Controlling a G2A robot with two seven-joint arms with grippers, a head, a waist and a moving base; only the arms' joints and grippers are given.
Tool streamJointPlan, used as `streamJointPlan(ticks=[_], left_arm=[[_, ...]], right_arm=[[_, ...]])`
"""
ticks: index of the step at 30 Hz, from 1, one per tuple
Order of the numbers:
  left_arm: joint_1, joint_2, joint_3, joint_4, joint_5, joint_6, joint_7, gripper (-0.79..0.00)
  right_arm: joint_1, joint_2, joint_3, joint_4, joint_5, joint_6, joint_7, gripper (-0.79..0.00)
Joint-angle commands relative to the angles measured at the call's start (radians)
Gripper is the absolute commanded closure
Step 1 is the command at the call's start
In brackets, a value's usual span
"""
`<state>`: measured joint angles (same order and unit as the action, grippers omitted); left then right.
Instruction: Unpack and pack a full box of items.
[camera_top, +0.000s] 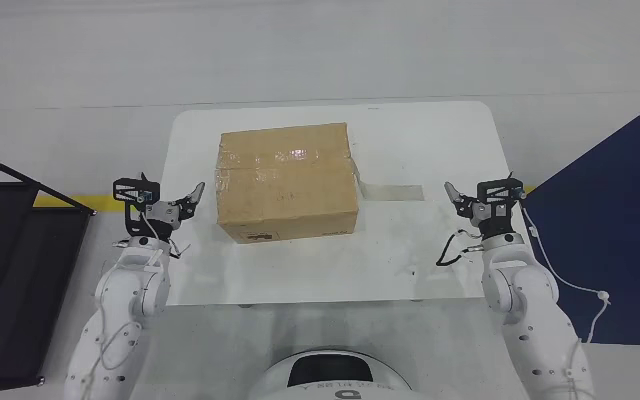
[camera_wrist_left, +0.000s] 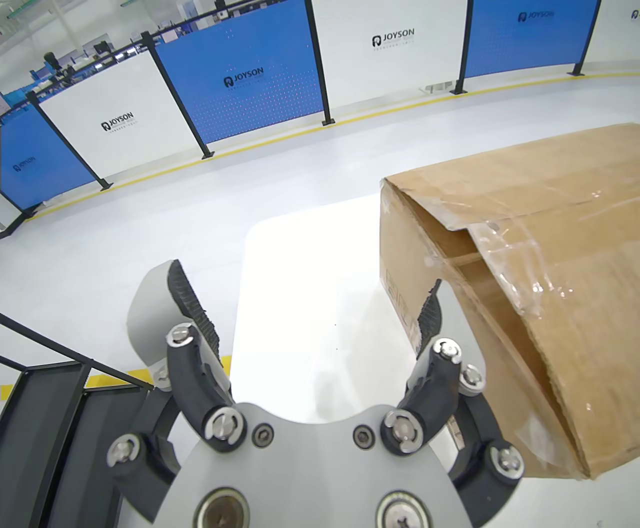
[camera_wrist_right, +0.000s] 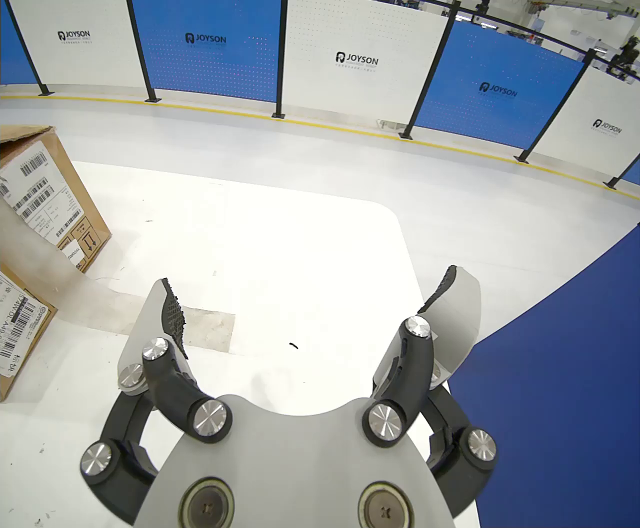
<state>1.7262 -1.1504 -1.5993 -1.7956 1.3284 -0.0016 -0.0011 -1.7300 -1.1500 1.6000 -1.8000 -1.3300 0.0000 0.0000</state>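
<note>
A closed brown cardboard box (camera_top: 287, 181) sits on the white table (camera_top: 420, 250), its top flaps held with clear tape. The left wrist view shows the box (camera_wrist_left: 525, 260) with a flap edge lifted slightly and crinkled tape along it. My left gripper (camera_top: 172, 198) hovers open just off the box's left side, one fingertip close to its wall; it appears open and empty as the gripper (camera_wrist_left: 305, 287). My right gripper (camera_top: 482, 196) stands open near the table's right edge, well apart from the box, seen open as the gripper (camera_wrist_right: 310, 290). The box side (camera_wrist_right: 45, 185) carries printed labels.
A loose strip of clear tape (camera_top: 390, 190) trails from the box's right side across the table, also seen as the tape strip (camera_wrist_right: 150, 312). A dark rack (camera_top: 30, 260) stands on the floor left of the table. A blue panel (camera_top: 600, 230) stands to the right.
</note>
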Motion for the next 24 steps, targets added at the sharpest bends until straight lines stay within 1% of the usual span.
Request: streamJointPlan(ticks=[1,8,13,18,22,24], left_arm=[[-0.010,-0.001,0.003,0.010,-0.006,-0.009,-0.004,-0.785],[-0.047,-0.006,0.028,0.036,-0.012,-0.023,-0.009,-0.785],[-0.063,-0.008,0.048,0.033,0.030,-0.028,-0.026,-0.785],[-0.080,-0.010,0.058,0.035,0.028,-0.046,-0.047,-0.785],[-0.085,-0.010,0.054,0.033,-0.004,-0.099,-0.053,-0.785],[-0.082,-0.007,0.036,0.027,-0.060,-0.173,-0.051,-0.785]], right_arm=[[0.000,0.000,0.000,0.000,0.000,0.000,0.000,-0.785],[0.000,0.000,0.000,0.000,0.000,0.000,0.000,-0.785],[0.000,0.000,0.000,0.000,0.000,0.000,0.000,-0.785],[0.000,0.000,0.000,0.000,0.000,0.000,0.000,-0.785],[0.000,0.000,0.000,0.000,0.000,0.000,0.000,-0.785],[0.000,0.000,0.000,0.000,0.000,0.000,0.000,-0.785]])
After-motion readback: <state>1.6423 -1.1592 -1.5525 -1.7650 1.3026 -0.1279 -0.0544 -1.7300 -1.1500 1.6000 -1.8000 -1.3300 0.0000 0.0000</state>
